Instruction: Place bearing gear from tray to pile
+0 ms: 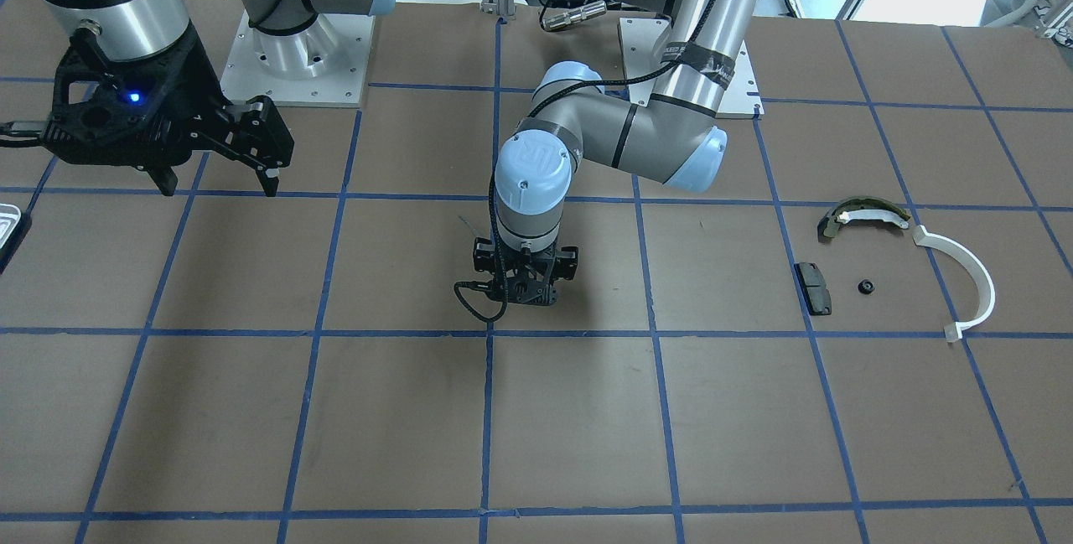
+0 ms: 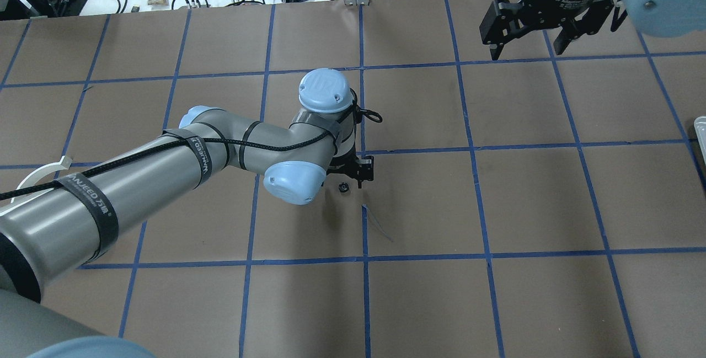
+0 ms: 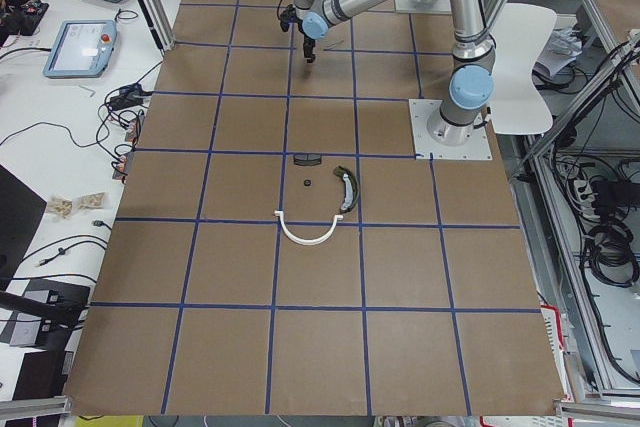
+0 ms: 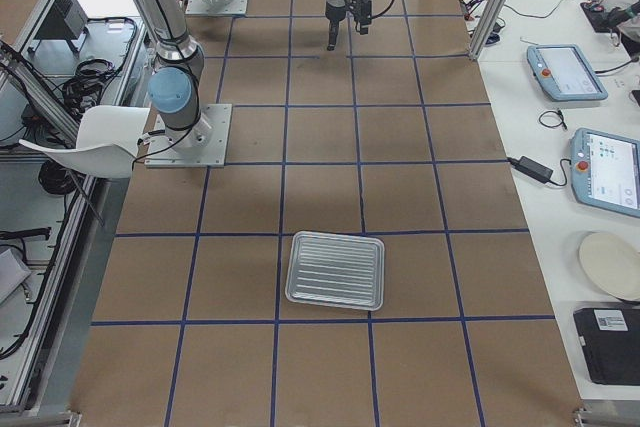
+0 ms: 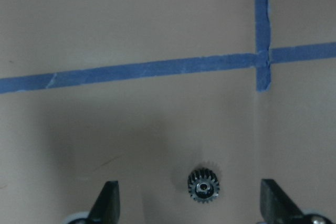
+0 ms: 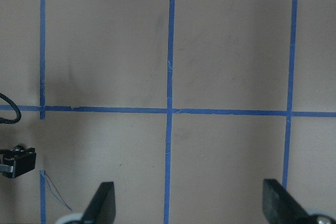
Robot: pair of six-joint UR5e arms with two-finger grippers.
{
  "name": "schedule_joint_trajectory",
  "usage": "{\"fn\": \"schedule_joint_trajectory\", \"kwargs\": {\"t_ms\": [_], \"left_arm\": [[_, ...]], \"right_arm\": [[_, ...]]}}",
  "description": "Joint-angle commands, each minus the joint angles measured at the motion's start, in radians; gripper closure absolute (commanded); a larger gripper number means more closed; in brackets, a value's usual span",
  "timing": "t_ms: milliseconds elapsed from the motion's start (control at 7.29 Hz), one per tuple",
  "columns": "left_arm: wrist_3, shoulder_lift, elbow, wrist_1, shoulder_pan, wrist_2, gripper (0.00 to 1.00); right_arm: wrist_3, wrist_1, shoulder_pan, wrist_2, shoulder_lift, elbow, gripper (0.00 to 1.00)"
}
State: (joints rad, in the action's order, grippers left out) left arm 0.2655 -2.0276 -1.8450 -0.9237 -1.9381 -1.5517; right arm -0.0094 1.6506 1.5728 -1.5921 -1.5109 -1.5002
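The left hand (image 5: pixel 189 208) hung with fingers apart, straddling one bearing gear (image 5: pixel 203 185) that lay on the tabletop (image 5: pixel 131 24), unheld. The right hand (image 2: pixel 527 49) was likewise spread and empty. So the gear was off the one tray (image 4: pixel 335 269), seemingly bare from afar, but well apart from the pile (image 3: pixel 307 184): one half-ring (image 1: pixel 972 276), one shoe (image 1: pixel 863 215), one pad (image 1: pixel 813 287), one round piece (image 1: pixel 866 286). Grasp and carry remained.

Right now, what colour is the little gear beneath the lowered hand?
Black with a silver centre; the gear shows best in the left wrist view.
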Motion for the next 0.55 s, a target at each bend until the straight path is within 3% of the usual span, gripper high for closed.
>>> {"fn": "schedule_joint_trajectory", "kwargs": {"t_ms": [0,137,274,411], "left_arm": [[0.001,-0.005,-0.007,-0.003,-0.006,0.001,0.60],[0.001,-0.005,-0.005,-0.001,-0.006,0.001,0.85],[-0.005,-0.005,-0.005,-0.004,-0.006,-0.008,1.00],[-0.006,0.000,0.003,-0.009,-0.006,-0.013,1.00]], "right_arm": [[0.029,-0.024,0.012,0.010,0.000,0.000,0.00],[0.026,-0.028,0.012,0.012,-0.003,-0.002,0.00],[0.014,-0.026,0.012,0.014,-0.002,-0.005,0.00],[0.023,-0.026,0.012,0.012,-0.002,-0.005,0.00]]}}
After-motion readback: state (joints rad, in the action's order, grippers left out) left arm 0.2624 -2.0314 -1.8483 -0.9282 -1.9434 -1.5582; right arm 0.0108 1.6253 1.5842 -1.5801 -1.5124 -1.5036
